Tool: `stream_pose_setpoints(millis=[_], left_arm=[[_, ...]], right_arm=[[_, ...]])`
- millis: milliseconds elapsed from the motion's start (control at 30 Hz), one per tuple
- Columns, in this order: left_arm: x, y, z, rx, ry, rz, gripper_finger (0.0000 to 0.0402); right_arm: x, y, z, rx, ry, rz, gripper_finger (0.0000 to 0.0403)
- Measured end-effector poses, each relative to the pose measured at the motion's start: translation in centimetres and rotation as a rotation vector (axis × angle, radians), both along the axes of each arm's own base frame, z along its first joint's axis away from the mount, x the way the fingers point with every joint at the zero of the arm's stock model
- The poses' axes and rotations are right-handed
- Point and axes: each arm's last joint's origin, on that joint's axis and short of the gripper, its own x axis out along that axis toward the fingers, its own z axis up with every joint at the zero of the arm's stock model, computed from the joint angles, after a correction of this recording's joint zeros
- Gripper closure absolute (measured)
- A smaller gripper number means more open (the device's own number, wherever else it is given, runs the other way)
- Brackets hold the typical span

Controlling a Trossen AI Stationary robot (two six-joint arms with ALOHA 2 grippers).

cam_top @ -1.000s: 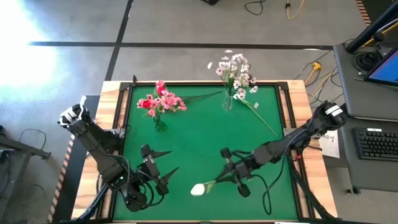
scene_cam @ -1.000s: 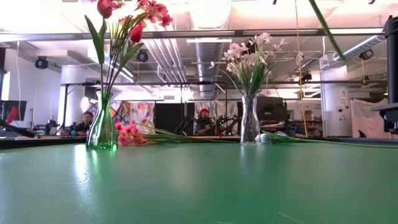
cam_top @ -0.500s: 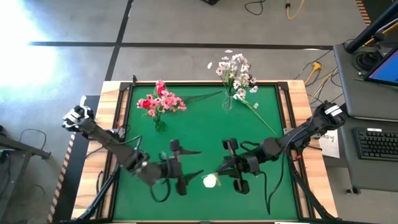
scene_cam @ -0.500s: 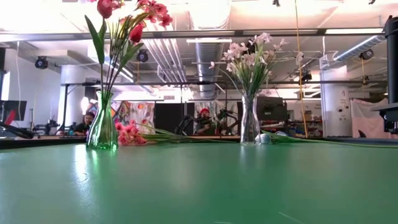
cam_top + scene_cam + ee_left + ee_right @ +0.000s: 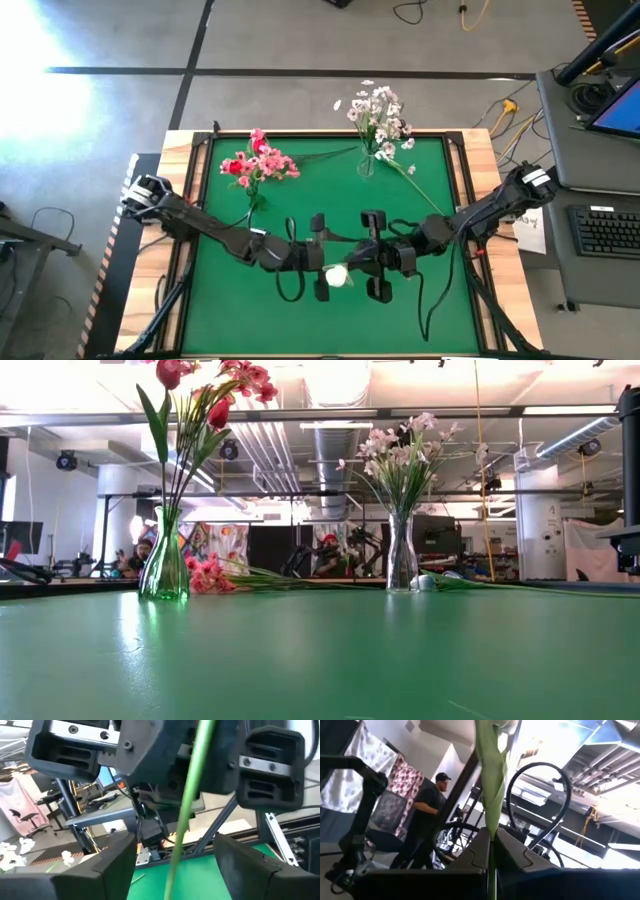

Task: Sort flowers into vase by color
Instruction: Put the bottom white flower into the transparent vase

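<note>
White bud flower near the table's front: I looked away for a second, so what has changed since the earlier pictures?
The left pincer swept from the front-left corner toward the middle and now straddles the white bud flower stem with fingers apart, not yet gripping. The right pincer, shut on that stem, carried the flower slightly away from the front edge. Both vases with their flowers and the loose stems on the green table stayed put.

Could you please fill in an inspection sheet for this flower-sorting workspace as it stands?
Surface: green mat on a wood-edged table.
Job's things: pink-red flowers in left vase; white sprays in right vase; white bud flower held mid-table; loose stems lying near the vases.
Clutter: nothing seen.
Grippers: right gripper shut on the white bud flower's stem; left gripper open around that stem.
Cables: black cable looping under right arm.
Surroundings: keyboard on a side desk; people beyond.
</note>
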Motion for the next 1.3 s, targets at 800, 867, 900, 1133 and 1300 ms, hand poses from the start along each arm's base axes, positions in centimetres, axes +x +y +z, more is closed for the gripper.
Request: stream_pose_setpoints(millis=[800,867,900,1133,1300], left_arm=[[-1.7,1.2,0.2,-0.015,0.171,0.157,0.0400],[-2.0,1.4,0.2,-0.019,0.193,0.194,0.0401],[-2.2,1.5,0.2,-0.022,0.205,0.211,0.0401],[-2.6,1.7,0.1,-0.034,0.241,0.238,0.0401],[-2.6,1.7,-0.2,-0.036,0.260,0.241,0.0401]], right_arm=[[-0.3,-1.4,0.7,0.144,0.090,-0.189,0.0390],[-0.6,-1.6,0.9,0.160,0.127,-0.192,0.0388],[-0.8,-1.7,1.0,0.167,0.144,-0.189,0.0384],[-1.7,-2.2,1.7,0.258,0.231,-0.192,0.0310],[-1.9,-2.3,1.4,0.232,0.350,-0.238,0.0255]])
